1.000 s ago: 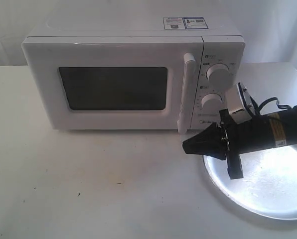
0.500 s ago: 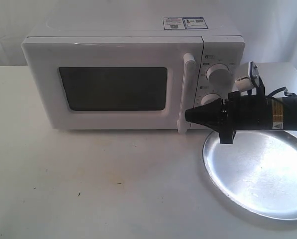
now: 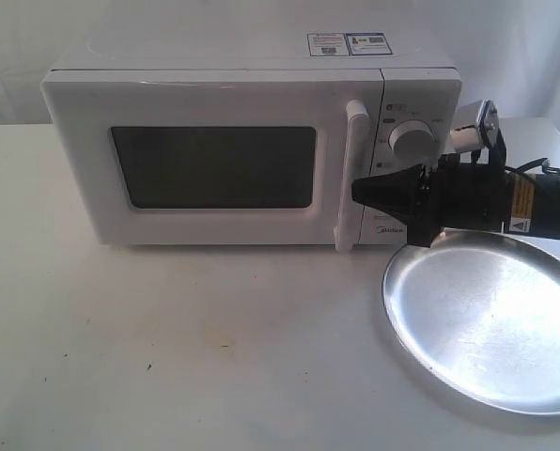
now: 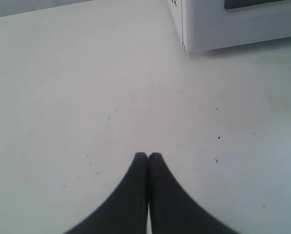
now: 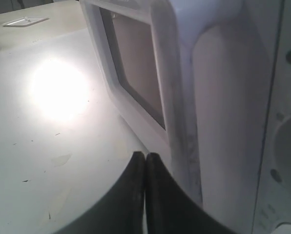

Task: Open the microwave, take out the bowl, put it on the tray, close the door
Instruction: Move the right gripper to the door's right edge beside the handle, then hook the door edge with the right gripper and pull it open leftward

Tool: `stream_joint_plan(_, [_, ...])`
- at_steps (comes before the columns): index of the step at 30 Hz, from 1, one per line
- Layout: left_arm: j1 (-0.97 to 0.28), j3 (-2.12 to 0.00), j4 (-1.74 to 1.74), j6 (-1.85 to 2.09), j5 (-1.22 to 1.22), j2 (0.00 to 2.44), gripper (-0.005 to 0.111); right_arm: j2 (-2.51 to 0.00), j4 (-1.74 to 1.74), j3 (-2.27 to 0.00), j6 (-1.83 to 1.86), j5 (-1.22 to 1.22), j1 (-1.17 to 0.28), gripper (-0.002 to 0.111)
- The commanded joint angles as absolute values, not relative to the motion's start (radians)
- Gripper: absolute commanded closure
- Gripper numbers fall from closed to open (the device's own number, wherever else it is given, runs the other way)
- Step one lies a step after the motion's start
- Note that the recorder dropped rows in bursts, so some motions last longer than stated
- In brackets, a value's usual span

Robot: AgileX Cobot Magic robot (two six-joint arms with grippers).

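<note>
Beside door handle (image 3: 352, 169) | right hand (image 3: 357, 193) pinched shut | near tray (image 3: 387, 296) rim

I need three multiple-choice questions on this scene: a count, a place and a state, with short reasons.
1. How many stickers are on top of the microwave? A. one B. two C. five
2. Where is the tray? A. on the microwave B. on the table C. inside the microwave
3. The door is: A. shut B. half open C. wide open
Answers: 1 B, two stickers lie side by side. 2 B, it rests on the table near the right gripper. 3 A, it sits flush with the front.
</note>
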State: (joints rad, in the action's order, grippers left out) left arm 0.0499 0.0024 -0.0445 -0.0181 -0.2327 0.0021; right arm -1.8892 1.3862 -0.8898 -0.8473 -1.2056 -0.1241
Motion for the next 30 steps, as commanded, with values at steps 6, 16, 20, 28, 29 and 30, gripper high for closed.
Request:
stream_joint_plan(6, [0.046, 0.000, -0.038, -0.022, -0.232, 0.000, 0.107, -1.882, 1.394, -0.896, -0.739, -1.163, -0.119, 0.108])
stream_joint_plan(16, [0.046, 0.000, -0.038, -0.022, -0.232, 0.000, 0.107, -1.882, 1.435, -0.896, -0.725, -1.122, -0.119, 0.101])
stream_joint_plan(20, [0.046, 0.000, -0.038, -0.022, -0.232, 0.000, 0.107, -1.882, 1.417, -0.896, -0.717, -1.122, -0.119, 0.076])
stream_joint_plan(28, [0.046, 0.000, -0.038, -0.022, -0.232, 0.000, 0.107, -1.904, 1.254, -0.896, -0.717, -1.121, -0.147, 0.041])
stream_joint_plan(29, [0.046, 0.000, -0.038, -0.022, -0.232, 0.000, 0.107, -1.927, 1.223, -0.896, -0.680, -1.119, -0.179, 0.042])
stream_joint_plan(30, [0.046, 0.000, -0.038, -0.022, -0.232, 0.000, 0.107, -1.938, 1.209, -0.896, -0.643, -1.119, -0.196, 0.043])
